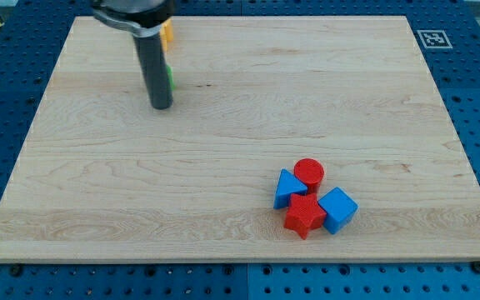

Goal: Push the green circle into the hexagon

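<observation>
My tip (161, 105) rests on the wooden board at the view's upper left. A green block (171, 78) shows only as a thin sliver at the rod's right side, just above the tip; its shape is hidden. An orange-yellow block (167, 34) peeks out behind the arm's head near the top edge; its shape is mostly hidden too. The rod covers most of both blocks.
A cluster sits at the view's lower right: a red circle (309, 172), a blue triangle (287, 188), a red star (304, 215) and a blue cube (337, 209). The wooden board (240, 133) lies on a blue perforated table with a marker tag (434, 38) at top right.
</observation>
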Robot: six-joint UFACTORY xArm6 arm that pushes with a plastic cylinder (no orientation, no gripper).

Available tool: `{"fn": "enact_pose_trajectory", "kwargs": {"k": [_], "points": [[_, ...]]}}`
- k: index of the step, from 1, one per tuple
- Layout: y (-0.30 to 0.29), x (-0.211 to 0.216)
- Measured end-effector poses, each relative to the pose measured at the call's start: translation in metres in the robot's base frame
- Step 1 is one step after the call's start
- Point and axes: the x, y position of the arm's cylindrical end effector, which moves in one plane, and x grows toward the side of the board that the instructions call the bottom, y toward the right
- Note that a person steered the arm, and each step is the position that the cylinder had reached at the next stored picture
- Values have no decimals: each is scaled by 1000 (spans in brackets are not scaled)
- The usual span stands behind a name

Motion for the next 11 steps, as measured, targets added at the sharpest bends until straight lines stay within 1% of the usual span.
{"fn": "enact_pose_trajectory", "kwargs": {"k": [1, 2, 4, 5, 6, 8, 9, 10, 11], "points": [[-2, 0], [5, -11], [5, -53], [5, -64], [5, -65], [58, -65], [46, -65], [19, -69], [6, -81]]}}
